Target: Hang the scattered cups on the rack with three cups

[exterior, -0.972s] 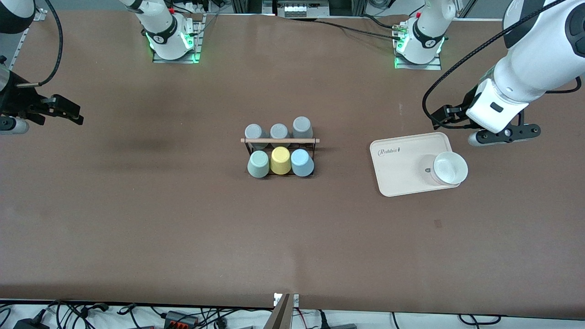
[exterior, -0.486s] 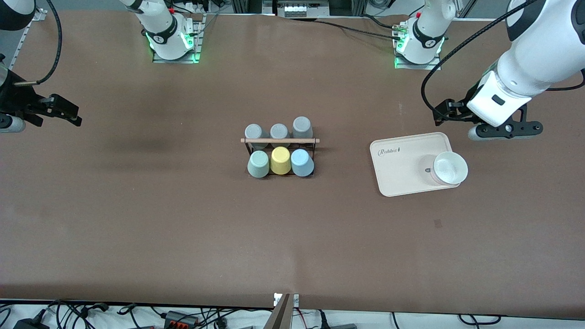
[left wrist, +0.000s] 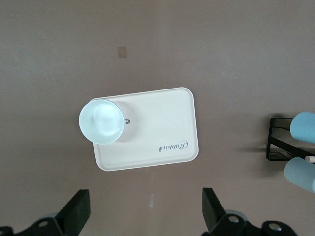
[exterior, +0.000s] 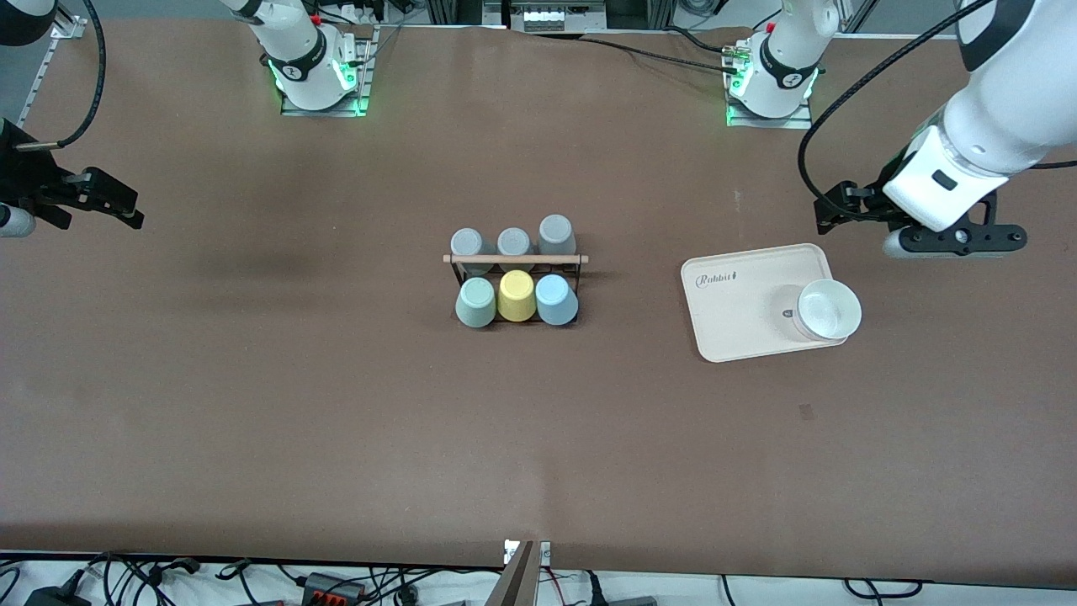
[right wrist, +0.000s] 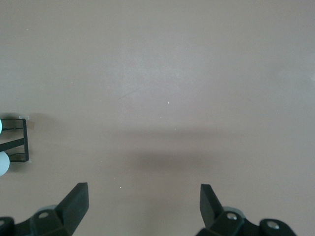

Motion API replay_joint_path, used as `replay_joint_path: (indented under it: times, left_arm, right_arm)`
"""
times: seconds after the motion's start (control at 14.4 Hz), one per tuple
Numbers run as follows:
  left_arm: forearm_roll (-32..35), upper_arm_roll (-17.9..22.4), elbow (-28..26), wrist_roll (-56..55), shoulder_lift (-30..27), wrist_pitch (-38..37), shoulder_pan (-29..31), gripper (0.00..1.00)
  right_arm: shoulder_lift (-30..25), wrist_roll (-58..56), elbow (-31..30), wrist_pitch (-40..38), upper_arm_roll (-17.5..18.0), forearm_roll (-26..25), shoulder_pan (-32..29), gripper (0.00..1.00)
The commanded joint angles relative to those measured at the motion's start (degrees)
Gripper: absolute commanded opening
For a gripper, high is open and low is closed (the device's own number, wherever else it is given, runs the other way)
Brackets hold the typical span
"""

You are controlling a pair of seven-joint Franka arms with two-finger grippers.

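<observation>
Six cups seated on the rack [exterior: 515, 259] at mid-tabletop [exterior: 336, 404]: sage green cup [exterior: 476, 302], yellow cup [exterior: 517, 295] and light blue cup [exterior: 556, 300] in the row nearer the front camera, three grey cups [exterior: 514, 241] in the row farther from it. Looks like the hanging step is done, nothing loose beside the rack. Left claw [left wrist: 142, 216] spread wide and empty, over the tabletop beside the beige tray [exterior: 740, 324], white bowl [exterior: 829, 309] sitting on that tray. Right claw [right wrist: 140, 204] likewise wide open, empty, over bare tabletop at the right arm's end, waiting. Hard to say from up here whether each cup sits fully down on its peg. Next move, probably: parking both arms clear.
</observation>
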Motion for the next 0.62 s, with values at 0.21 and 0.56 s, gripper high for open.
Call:
replay_joint_path:
  times: [0.21, 0.56]
  left_arm:
    - [0.6, 10.8, 1.5, 1.6, 0.6, -0.3, -9.4, 1.0]
    - [0.3, 10.5, 1.5, 1.4, 0.8, -0.2, -9.3, 1.0]
  right_arm:
    - [-1.0, -0.9, -1.0, 0.1, 1.7, -0.4, -1.5, 1.0]
    - [-1.0, -0.4, -1.2, -0.3, 1.7, 0.0, -1.5, 1.0]
